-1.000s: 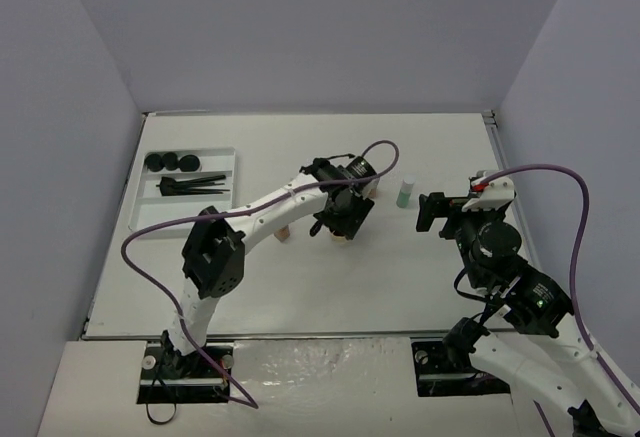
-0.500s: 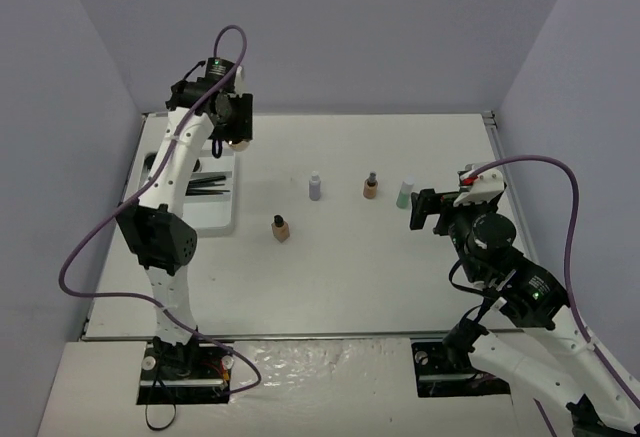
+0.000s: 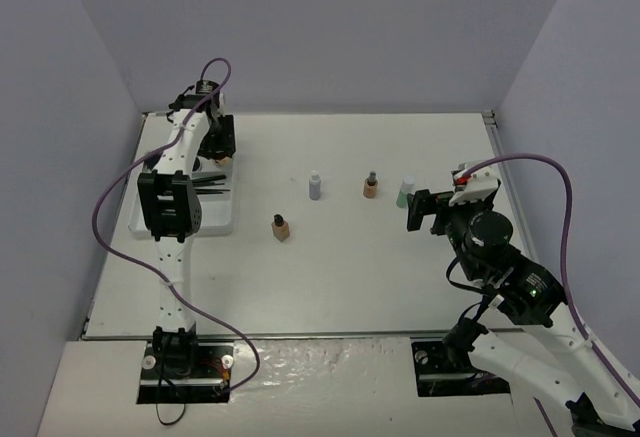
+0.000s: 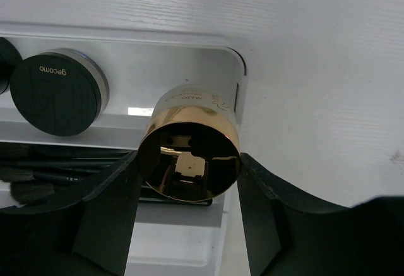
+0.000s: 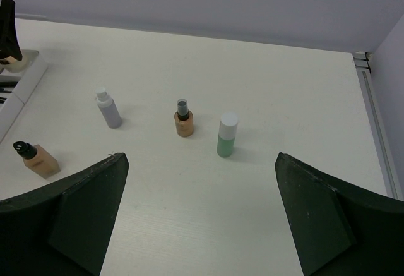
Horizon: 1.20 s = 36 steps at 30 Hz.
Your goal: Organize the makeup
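**Compact held at the tray's corner, four bottles waiting**

Nearest me, well off to the right of the white ridged plastic tray (image 3: 212, 221), the right gripper (image 3: 426, 209) hangs with its jaws spread wide and nothing between them. Closest to the tray on that side stands a squat beige bottle with a black cap (image 3: 281, 227). Further from the tray there is a row: a slim grey bottle (image 3: 315, 186), a small tan bottle with a dark top (image 3: 371, 185) and a green bottle with a white cap (image 3: 405, 193). All are upright and apart.

At the tray's far right corner, the left gripper (image 3: 222, 145) has its jaws clenched on a shiny gold round compact (image 4: 189, 162). The compact sits over the far compartment, just beside a black round pot (image 4: 57, 93). Thin black brushes (image 4: 44, 172) lie in the next compartment. I cannot tell whether the compact touches the tray floor.

My worry is the release. The compact is close to the tray's rim and the ridge between compartments. Let go there, it could land tilted, roll out onto the table or bump the pot. The smooth curved sides could also slip in the grip
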### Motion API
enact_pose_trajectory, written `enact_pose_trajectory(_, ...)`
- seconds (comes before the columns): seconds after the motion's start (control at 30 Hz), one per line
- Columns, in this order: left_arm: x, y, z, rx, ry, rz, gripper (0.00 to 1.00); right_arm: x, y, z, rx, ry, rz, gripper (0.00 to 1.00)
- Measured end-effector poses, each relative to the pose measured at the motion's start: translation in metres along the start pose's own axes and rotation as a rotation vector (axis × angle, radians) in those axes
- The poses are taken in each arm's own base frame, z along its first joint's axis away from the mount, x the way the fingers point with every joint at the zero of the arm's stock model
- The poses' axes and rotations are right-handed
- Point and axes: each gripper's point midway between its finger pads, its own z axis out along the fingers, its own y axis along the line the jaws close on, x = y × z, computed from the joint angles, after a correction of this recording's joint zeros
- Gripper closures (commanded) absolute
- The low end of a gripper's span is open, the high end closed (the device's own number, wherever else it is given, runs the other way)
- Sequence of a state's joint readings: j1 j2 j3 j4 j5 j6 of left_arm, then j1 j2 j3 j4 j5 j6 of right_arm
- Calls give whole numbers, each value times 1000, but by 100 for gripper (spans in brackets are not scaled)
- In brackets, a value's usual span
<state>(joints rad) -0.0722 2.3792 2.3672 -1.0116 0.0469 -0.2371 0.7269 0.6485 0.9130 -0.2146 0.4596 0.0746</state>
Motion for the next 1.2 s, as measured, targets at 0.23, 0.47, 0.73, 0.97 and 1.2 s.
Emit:
enact_pose_trajectory(0.23,-1,17,26,-26,5,-18,100,3,3,2,-11,12,-6,0)
enact_pose_trajectory(0.47,-9,26,29,-50,-25,-20,93,5,5,2,-18,16,-5,0)
enact_pose_trajectory(0.73,-8,32,35,-66,-20,-25,53,5,8,2,-34,18,-2,0)
enact_pose_trajectory(0.97,1,33,39,-65,-7,-25,27,6,12,2,-55,21,3,0)
enact_pose_trajectory(1.2,14,21,-8,-23,-31,-7,10,7,15,3,-68,28,-2,0)
